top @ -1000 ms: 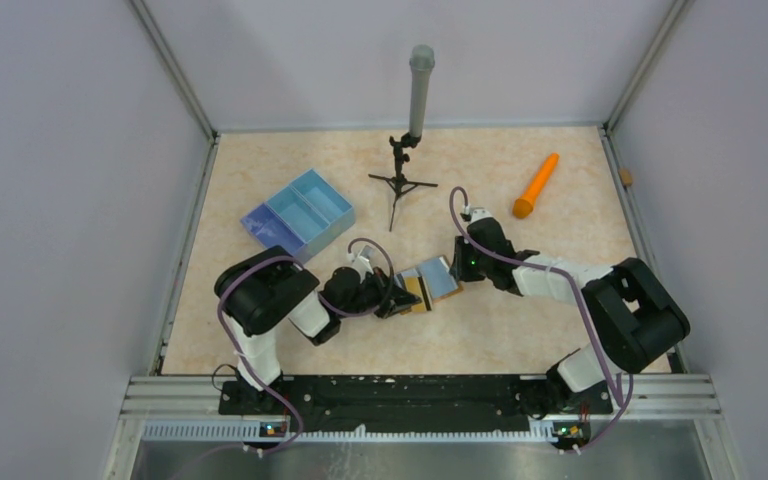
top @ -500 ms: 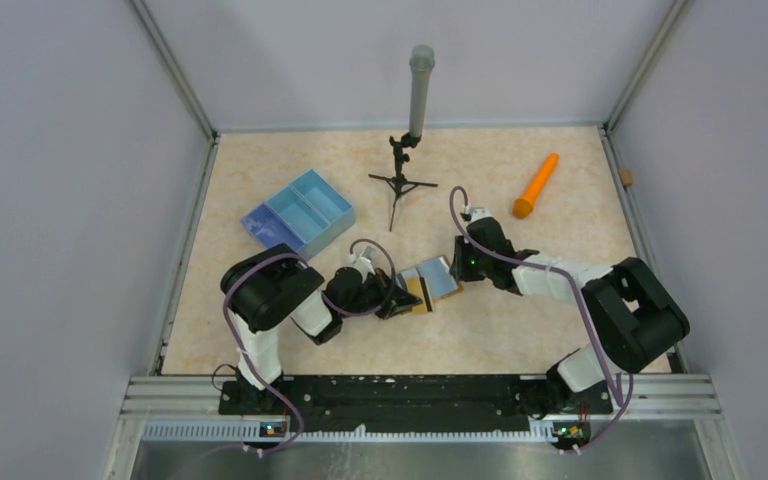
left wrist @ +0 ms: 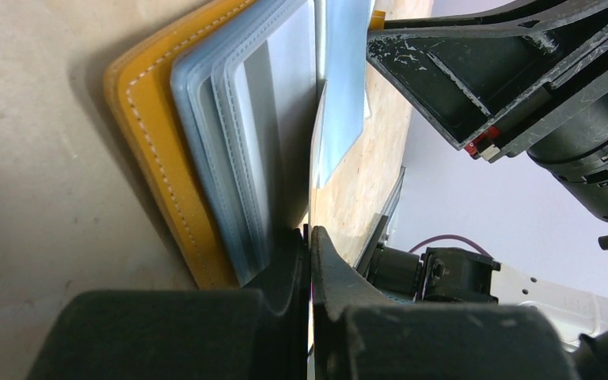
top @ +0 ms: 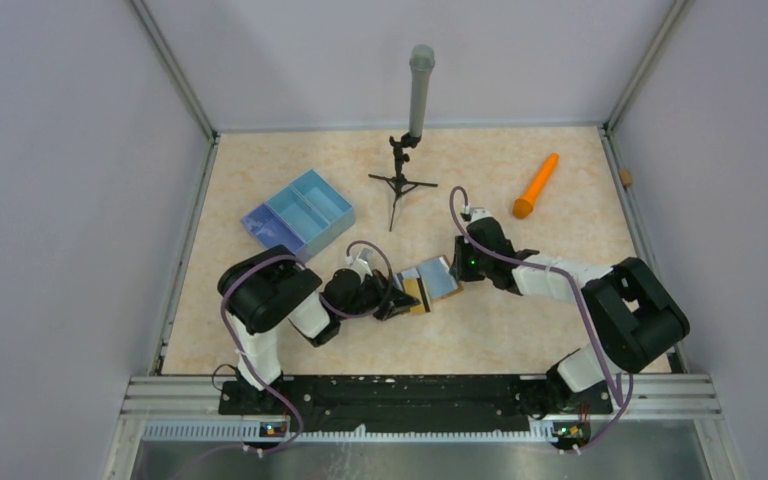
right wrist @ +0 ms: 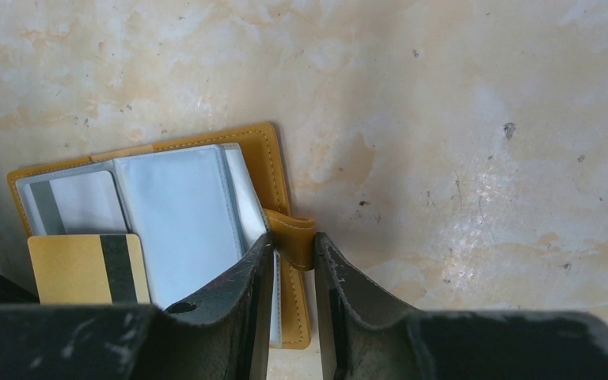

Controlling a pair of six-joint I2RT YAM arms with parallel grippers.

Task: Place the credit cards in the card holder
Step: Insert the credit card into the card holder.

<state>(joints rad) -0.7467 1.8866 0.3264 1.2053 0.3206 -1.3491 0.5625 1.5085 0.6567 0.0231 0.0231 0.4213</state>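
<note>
This looks like a robotics lab test cell. Plain pale walls (top: pixel 80 200) and aluminium frame posts (top: pixel 175 75) box in a marbled beige tabletop (top: pixel 520 335). Two robot arms, left (top: pixel 265 300) and right (top: pixel 630 320), are bolted to a black base rail (top: pixel 410 395), and a grey cylinder stands on a small tripod (top: pixel 400 182).

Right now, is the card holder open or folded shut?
Open. The card holder lies spread on the table, its clear pockets facing up and its snap tab undone.

The jaws pinch the open card holder (right wrist: pixel 273 150), a striped card (right wrist: pixel 87 269) on its pockets.
</note>
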